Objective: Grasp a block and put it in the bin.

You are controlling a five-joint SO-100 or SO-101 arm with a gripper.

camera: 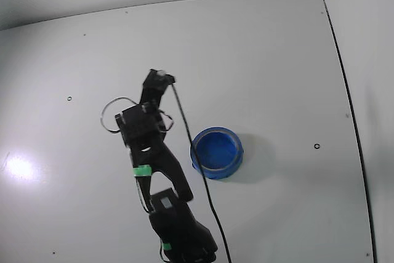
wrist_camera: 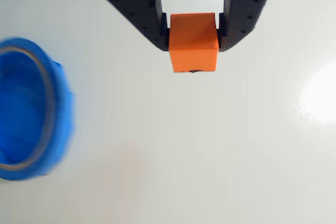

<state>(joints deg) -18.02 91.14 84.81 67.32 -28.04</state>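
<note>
An orange-red block (wrist_camera: 193,43) sits between the two black fingers (wrist_camera: 149,22) of my gripper (wrist_camera: 193,38) at the top of the wrist view, and the gripper is shut on its two sides. The block hangs above the white table. The blue bin (wrist_camera: 31,108), round with a thick rim, lies at the left edge of that view, blurred and apart from the block. In the fixed view the bin (camera: 217,152) stands right of the arm, and the gripper (camera: 157,84) points up-left of it. The block is hidden there.
A white table (camera: 265,60) carries the bin. A black cable (camera: 191,146) runs from the gripper down past the bin's left side to the arm's base (camera: 181,232). Bright light glare marks the table (wrist_camera: 320,95) at the right of the wrist view.
</note>
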